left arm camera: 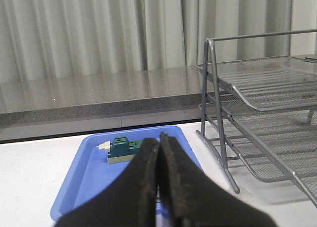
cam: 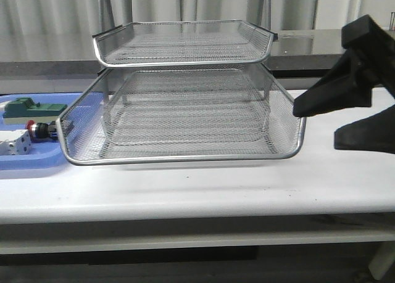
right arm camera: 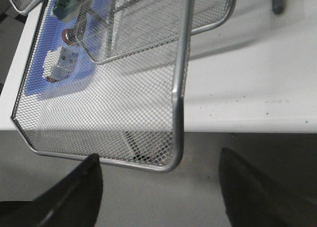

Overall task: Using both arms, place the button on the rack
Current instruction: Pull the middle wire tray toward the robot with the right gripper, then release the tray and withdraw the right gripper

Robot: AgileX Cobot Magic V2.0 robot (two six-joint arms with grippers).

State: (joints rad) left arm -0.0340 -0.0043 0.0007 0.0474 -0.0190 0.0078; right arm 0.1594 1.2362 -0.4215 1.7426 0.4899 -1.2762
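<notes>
The button (cam: 39, 130) lies in the blue tray (cam: 31, 161) at the left, its red head just showing; through the mesh it shows again as the button (right arm camera: 69, 35). The silver wire rack (cam: 185, 158) stands mid-table with its lower tray pulled forward. My right gripper (cam: 316, 126) hangs open beside that tray's right front corner. In the right wrist view the right gripper (right arm camera: 159, 156) straddles the rack's corner rim (right arm camera: 174, 138) without touching it. My left gripper (left arm camera: 159, 138) is shut on nothing above the blue tray (left arm camera: 84, 177) and hides the button there.
A green block (cam: 28, 106) and a white boxy component (cam: 16, 143) share the blue tray; the green block (left arm camera: 121, 149) lies just past my left fingers. The rack's frame post (left arm camera: 218, 113) rises right of the tray. A grey counter and curtain run behind the table.
</notes>
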